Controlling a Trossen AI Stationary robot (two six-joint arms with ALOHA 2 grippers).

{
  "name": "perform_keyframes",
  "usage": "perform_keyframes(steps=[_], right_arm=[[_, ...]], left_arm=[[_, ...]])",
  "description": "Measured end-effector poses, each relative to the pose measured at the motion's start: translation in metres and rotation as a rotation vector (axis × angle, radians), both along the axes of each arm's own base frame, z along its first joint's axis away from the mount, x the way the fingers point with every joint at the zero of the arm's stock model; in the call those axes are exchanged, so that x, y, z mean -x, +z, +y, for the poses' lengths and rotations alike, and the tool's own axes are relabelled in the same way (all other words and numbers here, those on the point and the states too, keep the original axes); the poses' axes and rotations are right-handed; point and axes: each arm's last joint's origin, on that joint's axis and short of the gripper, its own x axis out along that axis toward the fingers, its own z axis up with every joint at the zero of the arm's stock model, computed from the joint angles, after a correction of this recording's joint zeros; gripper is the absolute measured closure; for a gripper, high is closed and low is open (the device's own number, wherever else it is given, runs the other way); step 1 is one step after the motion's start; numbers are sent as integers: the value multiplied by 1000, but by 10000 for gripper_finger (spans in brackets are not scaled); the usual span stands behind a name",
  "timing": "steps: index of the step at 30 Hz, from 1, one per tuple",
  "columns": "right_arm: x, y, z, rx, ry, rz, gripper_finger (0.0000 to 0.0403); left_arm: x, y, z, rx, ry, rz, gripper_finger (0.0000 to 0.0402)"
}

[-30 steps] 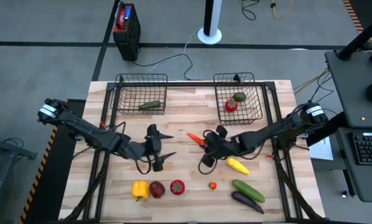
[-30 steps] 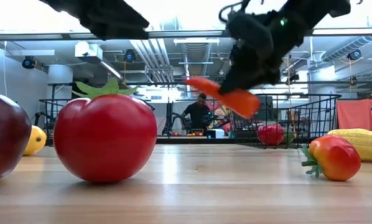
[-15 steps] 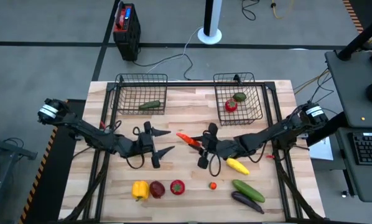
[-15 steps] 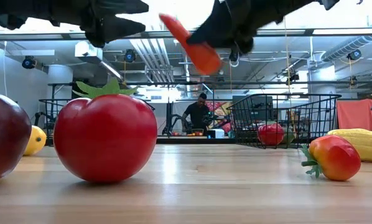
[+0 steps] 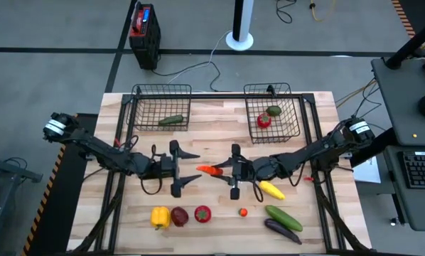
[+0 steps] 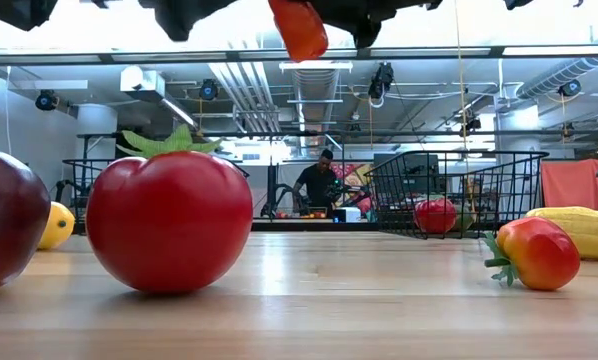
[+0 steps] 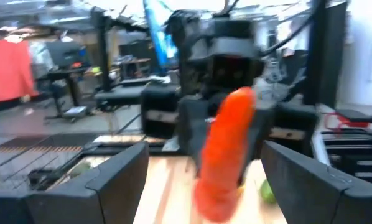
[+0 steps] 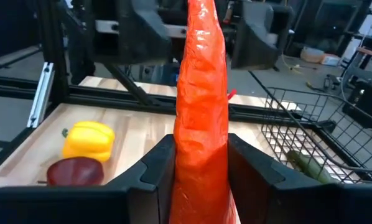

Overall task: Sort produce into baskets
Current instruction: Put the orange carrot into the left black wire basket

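Mid-table, aloft: our right gripper (image 5: 225, 171) clamps the carrot (image 5: 210, 170), tip toward our left gripper (image 5: 190, 169), fingers spread wide to receive. Risk: apparently a handoff; releasing before the left closes drops it short of both baskets (image 5: 161, 93).

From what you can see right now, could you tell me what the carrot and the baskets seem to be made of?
The carrot, held in the right tool, looks like glossy moulded plastic: wrinkled sheen, probably a toy. The baskets look like black coated wire mesh with open grid sides.

Two baskets (image 5: 161, 107), twelve produce pieces (image 5: 209, 170)
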Motion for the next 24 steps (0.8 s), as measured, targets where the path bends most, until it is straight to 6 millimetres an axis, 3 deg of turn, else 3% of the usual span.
perform_keyframes(steps=[13, 24], right_arm=[[0, -1, 0, 13, 1, 11, 286], [0, -2, 0, 15, 1, 19, 285]], left_arm=[[-7, 16, 3, -75, -2, -40, 109], [-9, 16, 7, -85, -14, -38, 130]])
